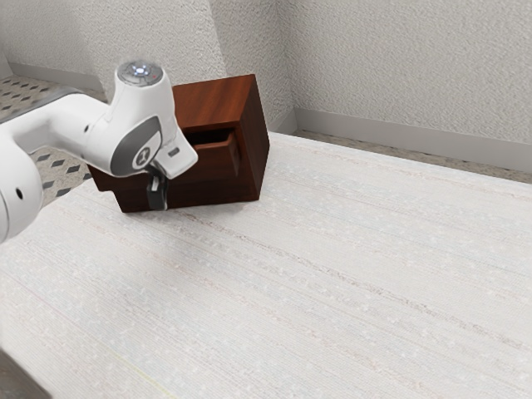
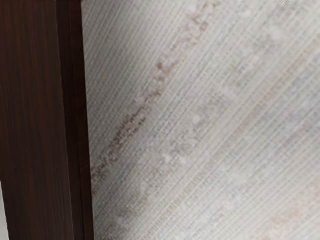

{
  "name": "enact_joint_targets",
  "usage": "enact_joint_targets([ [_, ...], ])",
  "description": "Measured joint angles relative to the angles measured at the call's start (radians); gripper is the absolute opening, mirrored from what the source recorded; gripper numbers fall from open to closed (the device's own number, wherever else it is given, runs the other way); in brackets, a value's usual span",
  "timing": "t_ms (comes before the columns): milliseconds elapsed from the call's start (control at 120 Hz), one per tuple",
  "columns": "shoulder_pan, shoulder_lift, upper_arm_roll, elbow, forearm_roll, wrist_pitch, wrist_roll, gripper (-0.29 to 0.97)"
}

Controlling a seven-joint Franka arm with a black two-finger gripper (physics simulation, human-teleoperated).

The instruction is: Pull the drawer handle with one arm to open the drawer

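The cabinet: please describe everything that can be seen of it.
The cabinet is a box of dark reddish-brown wood, standing upright on the pale table near the wall corner. Its drawer seems pulled out slightly, with a dark gap above. The pincer hangs before its lower front; contact cannot be judged.

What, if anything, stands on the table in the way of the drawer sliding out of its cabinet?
Nothing visible does. The table in front of the drawer shows no object. The gripper hangs low, close before the front of the cabinet.
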Motion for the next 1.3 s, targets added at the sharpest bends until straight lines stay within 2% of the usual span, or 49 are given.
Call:
enact_joint_targets([
  [333, -0.009, -0.061, -0.002, -0.059, 0.004, 0.0, 0.001, 0.5],
  [500, -0.009, -0.102, 0.006, -0.081, 0.006, -0.001, 0.002, 0.54],
  [608, -0.013, -0.127, 0.007, -0.123, 0.007, 0.0, 0.002, 0.63],
  [717, -0.018, -0.137, 0.005, -0.144, 0.008, 0.0, 0.002, 0.65],
  [958, -0.029, -0.169, 0.005, -0.198, 0.008, 0.0, 0.0, 0.68],
  [1300, -0.051, -0.242, 0.008, -0.278, 0.007, 0.0, -0.002, 0.65],
])
